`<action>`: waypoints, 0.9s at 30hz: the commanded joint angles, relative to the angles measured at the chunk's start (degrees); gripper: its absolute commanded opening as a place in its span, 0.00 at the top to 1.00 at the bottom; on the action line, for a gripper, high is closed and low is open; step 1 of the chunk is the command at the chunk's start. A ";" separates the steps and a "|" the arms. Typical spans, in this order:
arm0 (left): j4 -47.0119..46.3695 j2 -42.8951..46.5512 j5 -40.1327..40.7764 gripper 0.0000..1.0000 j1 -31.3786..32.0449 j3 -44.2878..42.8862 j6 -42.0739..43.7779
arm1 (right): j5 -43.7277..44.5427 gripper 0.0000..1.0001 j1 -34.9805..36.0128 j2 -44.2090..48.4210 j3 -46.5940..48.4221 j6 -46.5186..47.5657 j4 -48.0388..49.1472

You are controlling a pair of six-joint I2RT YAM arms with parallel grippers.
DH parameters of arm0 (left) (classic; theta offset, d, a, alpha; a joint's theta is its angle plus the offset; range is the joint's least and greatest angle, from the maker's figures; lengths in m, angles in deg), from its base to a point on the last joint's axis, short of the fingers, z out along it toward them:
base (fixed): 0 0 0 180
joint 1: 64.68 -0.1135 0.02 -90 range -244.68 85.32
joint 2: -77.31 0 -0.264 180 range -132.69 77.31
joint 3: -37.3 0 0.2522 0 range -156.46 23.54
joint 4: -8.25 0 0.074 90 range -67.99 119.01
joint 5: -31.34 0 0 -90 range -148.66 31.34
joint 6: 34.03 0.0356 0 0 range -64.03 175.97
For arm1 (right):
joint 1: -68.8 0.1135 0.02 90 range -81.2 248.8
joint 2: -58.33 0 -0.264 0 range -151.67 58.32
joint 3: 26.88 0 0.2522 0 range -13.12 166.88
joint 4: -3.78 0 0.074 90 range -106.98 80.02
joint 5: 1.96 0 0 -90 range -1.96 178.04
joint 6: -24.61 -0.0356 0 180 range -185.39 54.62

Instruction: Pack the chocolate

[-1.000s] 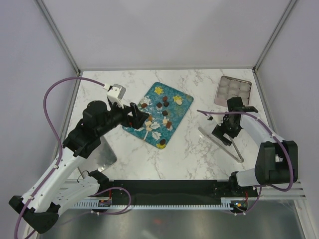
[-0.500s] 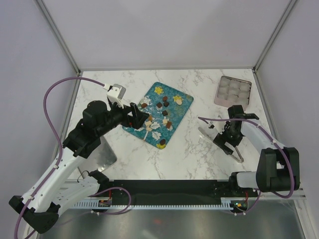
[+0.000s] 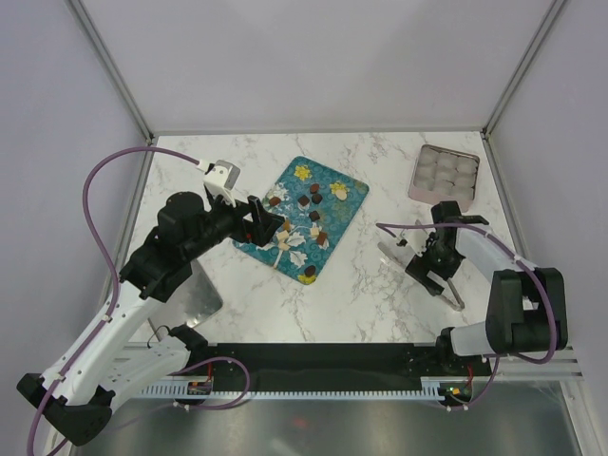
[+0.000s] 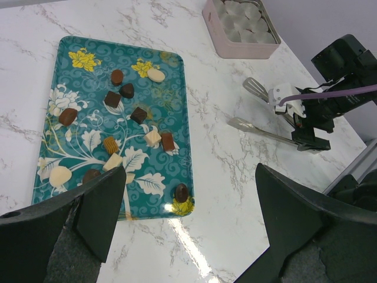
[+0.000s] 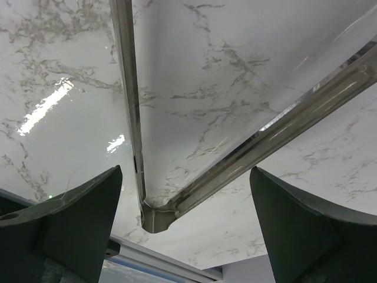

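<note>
- Top view: a teal tray [image 3: 353,193] lies askew in the middle of the marble surface [image 3: 361,285]. The chocolates [image 3: 315,199] are scattered on it, mostly dark, a few tan.
- The left hand [image 3: 261,220] hangs over the tray's left edge, spread wide and holding nothing.
- A tin [image 3: 444,173] lined with white cups sits at the far right corner, well apart from the tray.
- Metal tongs [image 3: 454,293] lie on the surface nearer than the tin. The right hand [image 3: 432,261] is low over them.
- Left wrist view: the left hand's two fingers [image 4: 88,206] stand far apart at the bottom, with nothing between them.
- Beyond them a dozen or so chocolates lie loose on the tray. One dark piece sits alone by the yellow flower at the near right corner.
- The tin, the tongs and the right arm show at the upper right.
- Right wrist view: the right hand's fingers [image 5: 76,218] are wide apart. The joined end of the tongs lies between them, and its two arms spread away across the marble.
- Neither finger visibly touches the tongs, so this hand grips nothing.
</note>
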 commanded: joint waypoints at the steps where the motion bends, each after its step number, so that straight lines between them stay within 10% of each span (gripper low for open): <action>1: -1.18 0.30 1.10 0.02 -0.32 -0.60 2.25 | 0.33 0.02 -0.26 -1.29 1.59 -0.14 1.61; 27: -1.09 1.10 0.92 0.02 -0.49 -0.78 2.60 | 0.32 0.06 -1.58 -6.48 -0.17 -1.29 7.24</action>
